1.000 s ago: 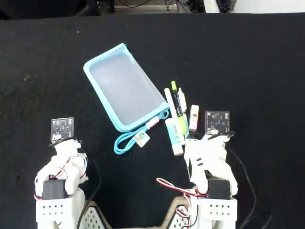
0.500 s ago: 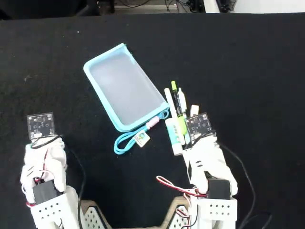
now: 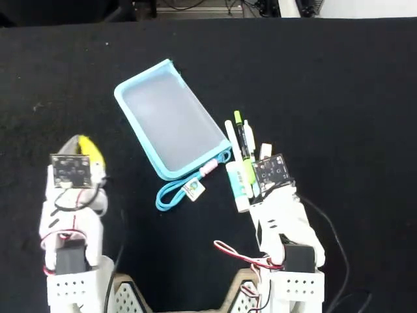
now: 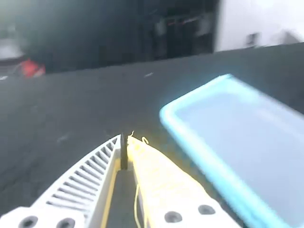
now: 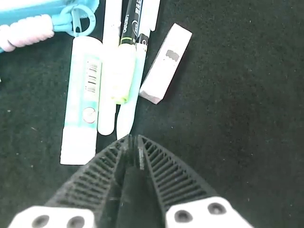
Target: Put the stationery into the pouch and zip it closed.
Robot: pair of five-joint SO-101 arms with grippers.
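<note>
The translucent, blue-edged pouch [image 3: 171,120] is lying flat and diagonal mid-table, its blue strap [image 3: 172,192] looping off the near corner. Just to its right, a glue stick [image 3: 238,187], highlighter [image 3: 245,153], white pen [image 3: 232,140] and eraser [image 5: 165,63] are lying side by side.

The table [image 3: 339,85] is covered in matt black cloth, faintly fuzzy. The pouch [image 3: 166,120] has a frosted, see-through plastic face with smooth edging, and its strap [image 3: 171,193] looks like smooth cord. The glue stick [image 5: 83,95] and pens [image 5: 124,71] are smooth plastic with a slight sheen, while the eraser [image 5: 166,61] is matt. The left gripper [image 4: 126,140] and the right gripper [image 5: 133,140] are ribbed, matt plastic.
</note>
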